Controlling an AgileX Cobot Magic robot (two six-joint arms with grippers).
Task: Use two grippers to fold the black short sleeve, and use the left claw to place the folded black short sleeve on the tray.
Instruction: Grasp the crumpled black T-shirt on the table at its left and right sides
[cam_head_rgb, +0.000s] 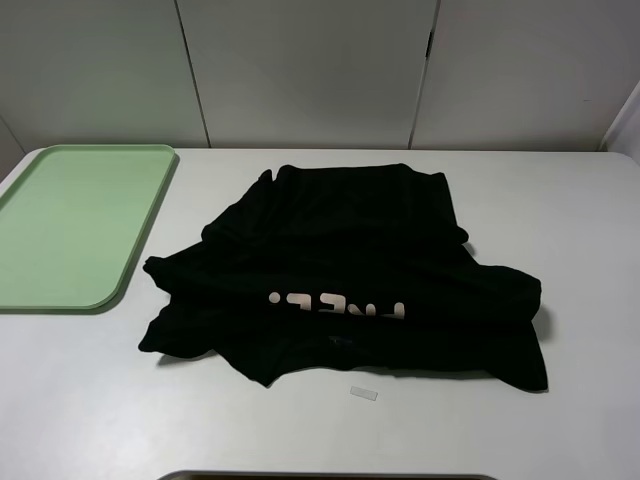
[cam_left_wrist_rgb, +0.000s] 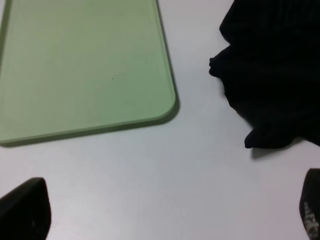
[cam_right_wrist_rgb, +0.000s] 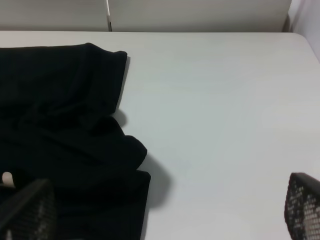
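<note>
At the left wrist, the left tool (cam_left_wrist_rgb: 167, 215) stands with its two fingers (cam_left_wrist_rgb: 25, 210) wide apart, holding nothing, with white counter (cam_left_wrist_rgb: 150, 170) showing between them. Beyond it, to one side, lies the rounded corner of the tray (cam_left_wrist_rgb: 85, 65). On the other side is an edge of the shirt (cam_left_wrist_rgb: 275, 75), apart from both the tray and the tool.

The right tool (cam_right_wrist_rgb: 165, 210) is likewise spread wide and grips nothing. One of its fingers shows against the shirt's cloth, but I cannot tell whether it touches.

Seen from the high camera, the shirt lies mid-counter in a rumpled black heap. Its long axis runs left to right across the view, and it is narrower at the far edge and broader toward the near edge. Soft folds cross it, and a sleeve pokes out at the left. Whitish lettering (cam_head_rgb: 335, 305) runs along the long axis near the front, partly swallowed by a fold and not readable.

The pale green tray sits at the counter's far left with its long side running front to back, near the shirt but not touching it. A small pale tag (cam_head_rgb: 363, 393) lies on the counter just in front of the shirt.

Only the high view takes in the whole shirt, the lettering line and the tag, and it shows neither tool. The wrist views alone show the tools.
</note>
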